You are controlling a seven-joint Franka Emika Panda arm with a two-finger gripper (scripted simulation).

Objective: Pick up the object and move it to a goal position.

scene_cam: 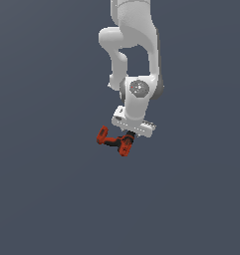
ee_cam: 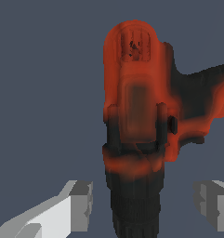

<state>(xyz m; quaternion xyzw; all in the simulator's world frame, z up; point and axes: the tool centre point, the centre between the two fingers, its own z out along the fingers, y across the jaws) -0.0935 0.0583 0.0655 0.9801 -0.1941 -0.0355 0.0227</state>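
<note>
Looking from the exterior view first, I hang my gripper (scene_cam: 130, 133) straight down over the drill (scene_cam: 115, 141), which lies on its side on the bare grey tabletop (scene_cam: 52, 199). Its red blocky base points toward the exterior view's left, the dark handle runs across, and the red head sits right under my wrist. I judge that I am lined up over the head end because that is the part between my fingertips. My fingers are mostly hidden behind the hand here, so this view does not show whether they touch the tool. No goal marker shows in either picture.

From the wrist view, the drill (ee_cam: 136, 116) fills the middle of the picture, its red body and dark chuck running lengthwise between my two fingertips (ee_cam: 81, 204). The gripper (ee_cam: 143, 204) stands wide: there is clear grey gap between each pad and the dark chuck, so I am holding nothing yet. The tool is narrower than my opening and sits roughly centred, slightly nearer one pad. I judge that closing is the next step, before any lift toward the goal.
</note>
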